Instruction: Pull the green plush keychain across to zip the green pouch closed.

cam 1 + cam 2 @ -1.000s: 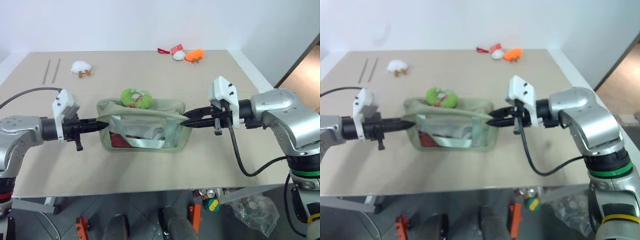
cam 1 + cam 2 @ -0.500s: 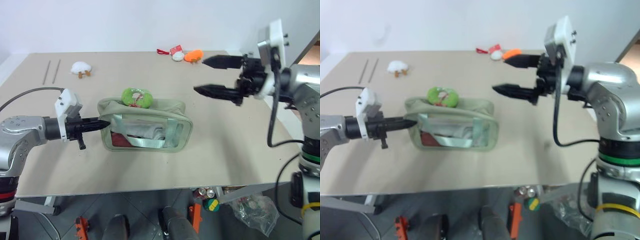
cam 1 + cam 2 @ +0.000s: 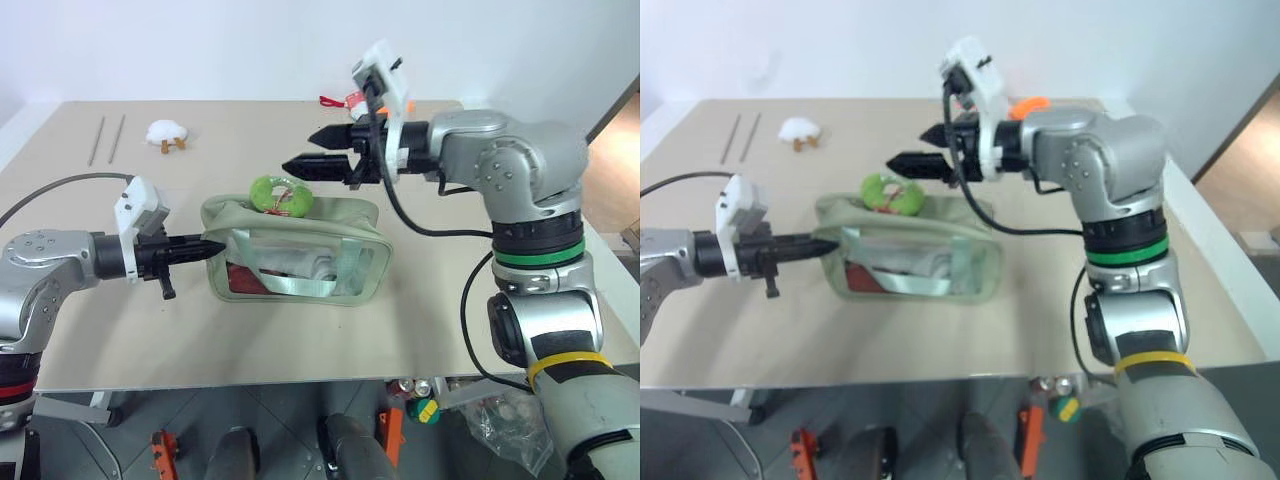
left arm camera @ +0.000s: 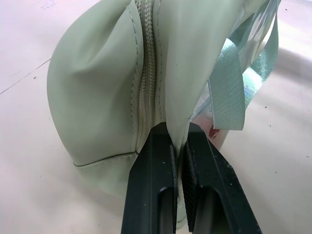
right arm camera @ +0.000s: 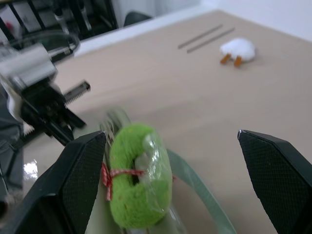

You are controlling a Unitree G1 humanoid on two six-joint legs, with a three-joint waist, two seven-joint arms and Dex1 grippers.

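Note:
The green pouch (image 3: 295, 252) lies on the table with its clear front panel facing me. The green plush keychain (image 3: 278, 195) is curled in a ring on the pouch's top edge near the middle, also seen in the right wrist view (image 5: 139, 187). My left gripper (image 3: 213, 248) is shut on the pouch's left end, and its fingers (image 4: 151, 161) pinch the fabric beside the zipper. My right gripper (image 3: 298, 151) hangs open just above and to the right of the keychain, apart from it, with nothing between its fingers (image 5: 83, 185).
A white plush toy (image 3: 165, 133) and two thin rods (image 3: 108, 138) lie at the back left of the table. An orange plush toy (image 3: 1032, 102) sits at the back, partly behind my right arm. The table's front edge (image 3: 300, 378) runs close below the pouch.
My right gripper let go of the pouch's right end, opened wide, and swung up and left to above the keychain. The left gripper kept its hold and place.

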